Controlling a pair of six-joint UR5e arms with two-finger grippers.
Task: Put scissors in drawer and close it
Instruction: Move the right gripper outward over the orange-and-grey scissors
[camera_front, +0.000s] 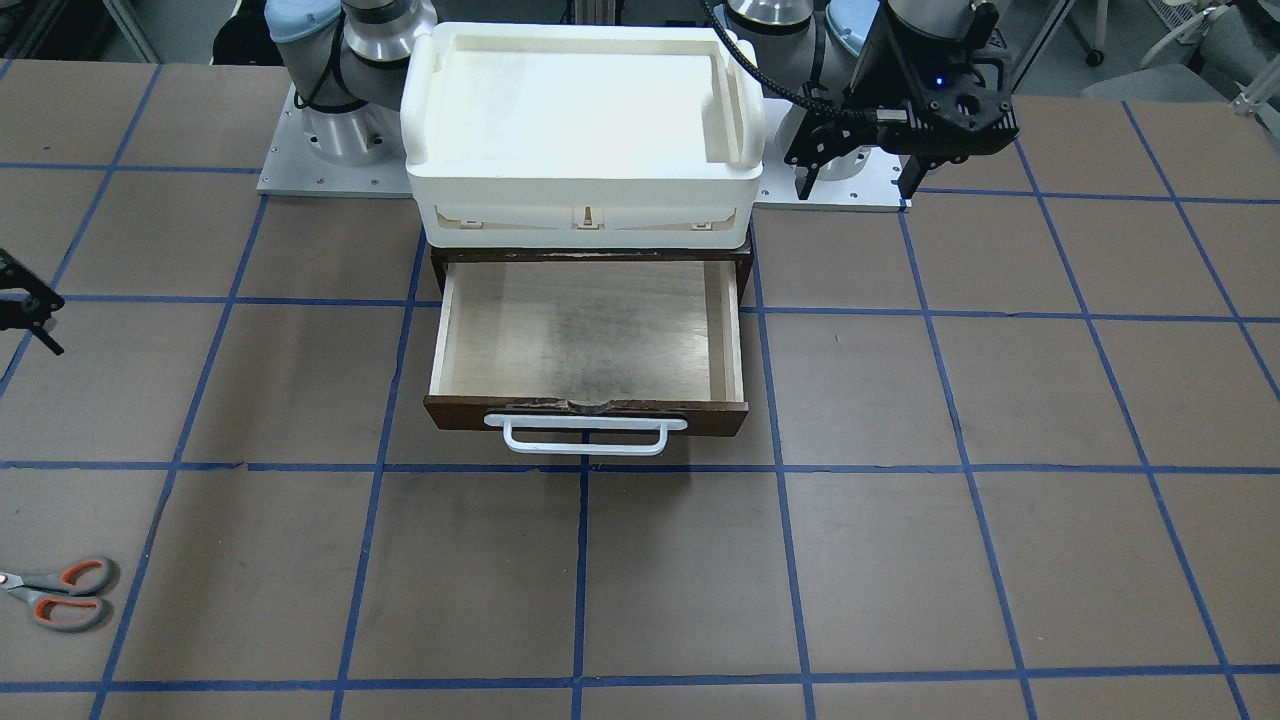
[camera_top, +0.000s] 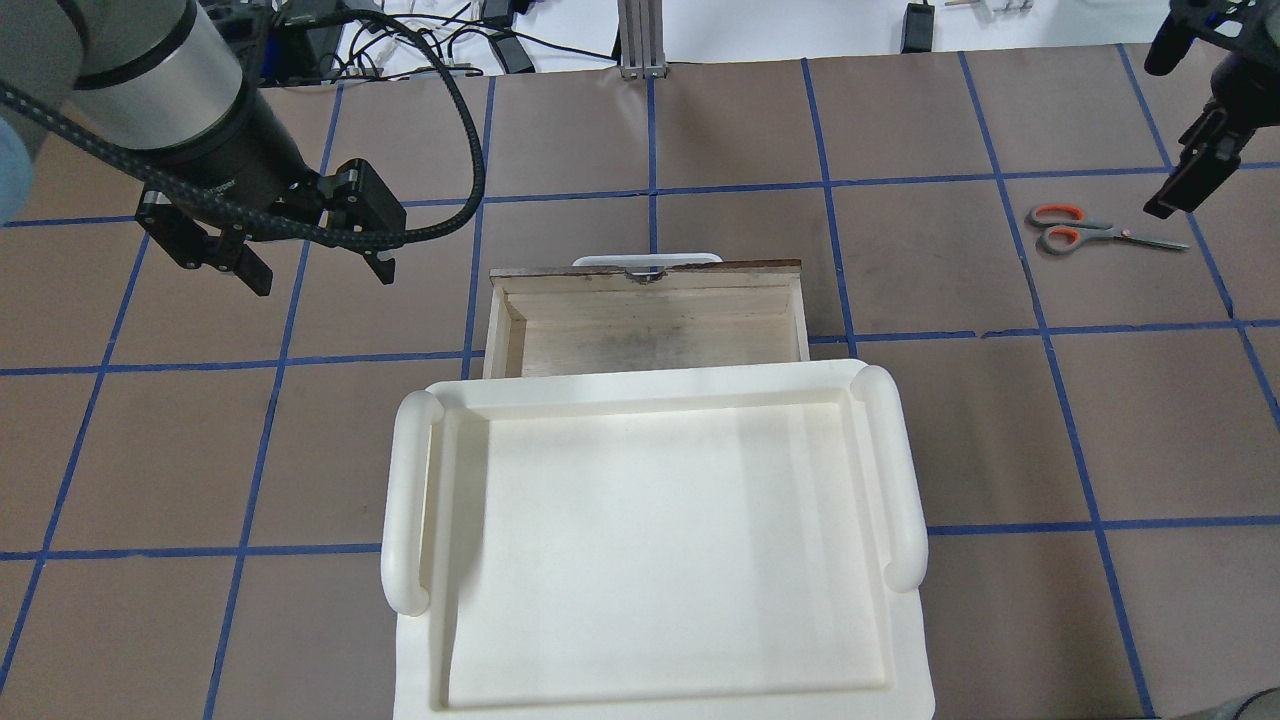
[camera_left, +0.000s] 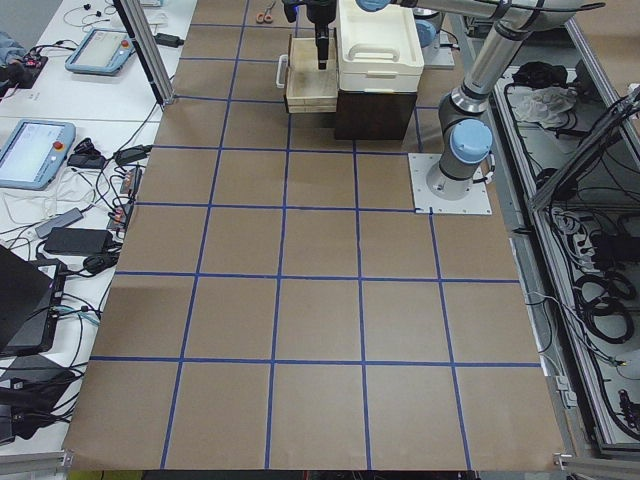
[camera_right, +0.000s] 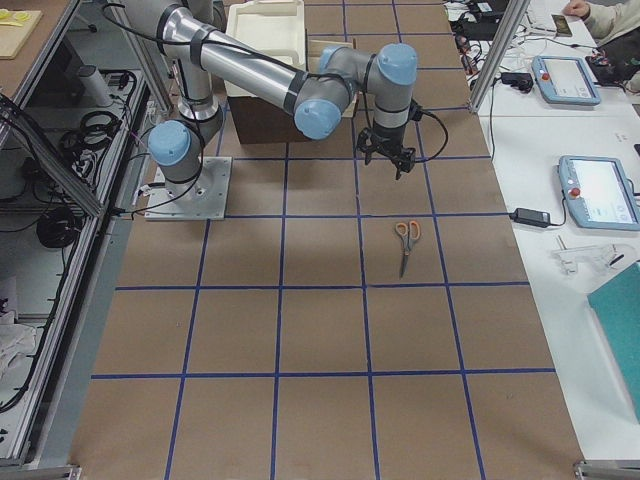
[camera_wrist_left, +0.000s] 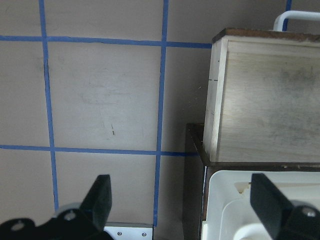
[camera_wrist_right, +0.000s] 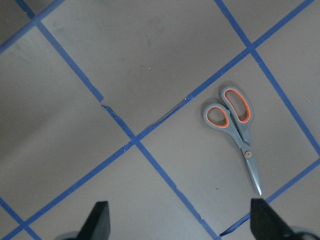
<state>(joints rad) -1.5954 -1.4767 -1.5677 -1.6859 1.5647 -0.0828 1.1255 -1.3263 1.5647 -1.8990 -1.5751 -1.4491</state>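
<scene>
Where the front-facing camera looks down, the drawer (camera_front: 590, 340) stands pulled out, and the scissors (camera_front: 62, 592) lie flat on the desk (camera_front: 950, 560), well apart from it. Overhead view: the left hand (camera_top: 320, 275) hangs spread beside the drawer. Right wrist view: the right hand (camera_wrist_right: 182, 225) hovers spread, with the closed scissors near.

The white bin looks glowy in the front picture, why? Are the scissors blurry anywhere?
Exterior front-facing view: bright light washes out the white bin, hiding detail inside; overhead exterior view: it looks more evenly lit; right wrist-mounted view: the scissors are sharp.
</scene>
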